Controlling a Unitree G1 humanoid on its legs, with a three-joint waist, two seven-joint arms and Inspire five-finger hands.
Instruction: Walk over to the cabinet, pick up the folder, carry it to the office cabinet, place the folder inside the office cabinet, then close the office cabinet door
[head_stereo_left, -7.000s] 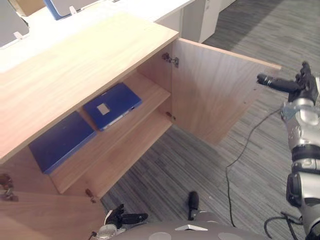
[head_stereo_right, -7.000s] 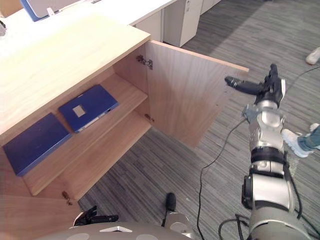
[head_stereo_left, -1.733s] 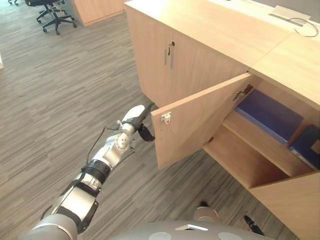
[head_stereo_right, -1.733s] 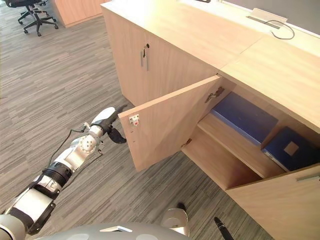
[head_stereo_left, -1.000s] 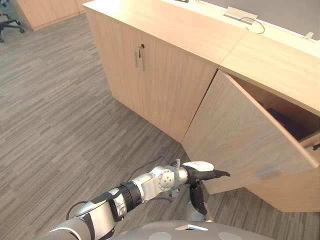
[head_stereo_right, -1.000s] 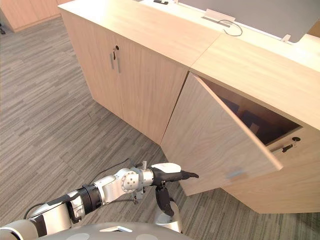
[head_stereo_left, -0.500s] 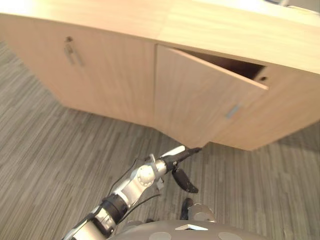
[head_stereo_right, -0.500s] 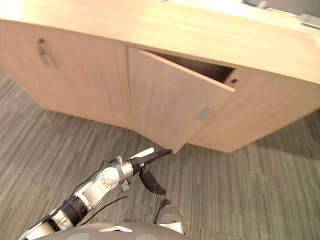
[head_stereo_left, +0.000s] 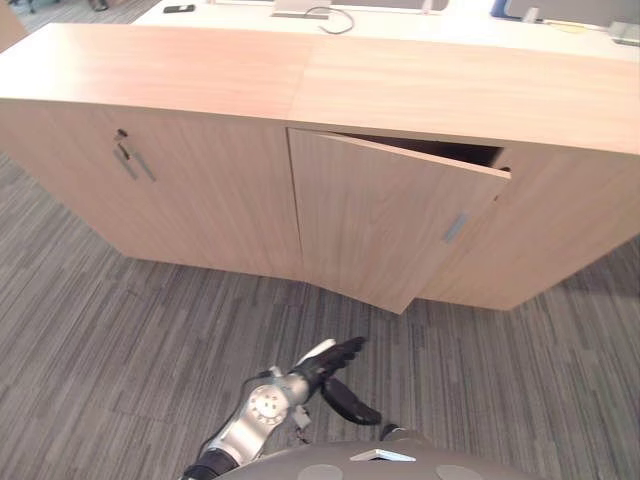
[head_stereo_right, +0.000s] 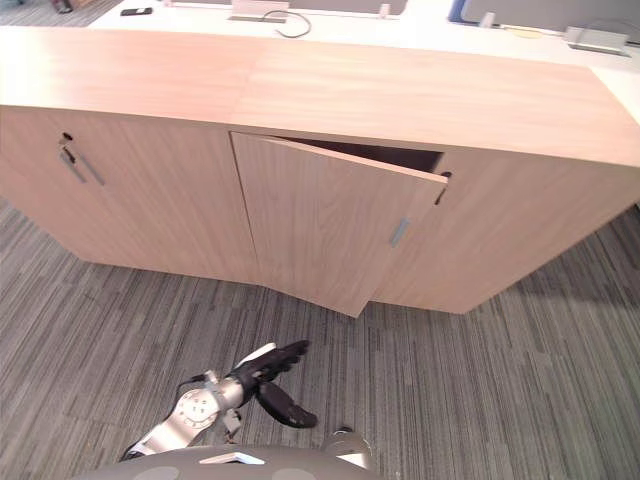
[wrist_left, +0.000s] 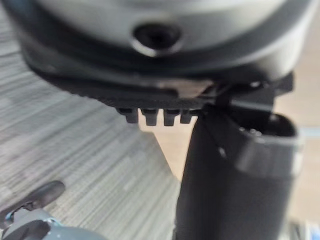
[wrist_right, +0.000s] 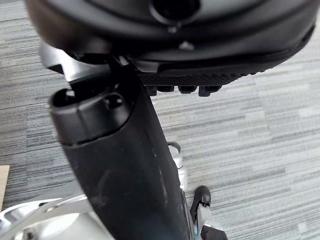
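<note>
The office cabinet (head_stereo_left: 200, 80) is a long, light-wood unit in front of me. Its middle door (head_stereo_left: 385, 215) stands ajar, hinged on its left side, with a dark gap (head_stereo_left: 440, 148) at the top right and a small metal handle (head_stereo_left: 455, 227). My left hand (head_stereo_left: 328, 362) hovers low over the carpet, a short way in front of the door's lower corner, touching nothing. Its fingers are straight and the thumb (wrist_left: 235, 165) hangs down. My right hand (wrist_right: 125, 165) hangs over the carpet with relaxed fingers and holds nothing.
Left of the ajar door is a shut pair of doors with two slim handles (head_stereo_left: 130, 160). Right of it is a shut door panel (head_stereo_right: 520, 230). A white desk (head_stereo_right: 420, 20) with a cable and small devices stands behind the cabinet. Grey striped carpet (head_stereo_left: 120, 330) lies all around.
My left hand has come off the door's lower corner and drawn back toward me, lower down. The door stays ajar, with a slightly narrower gap. The camera view has shifted.
</note>
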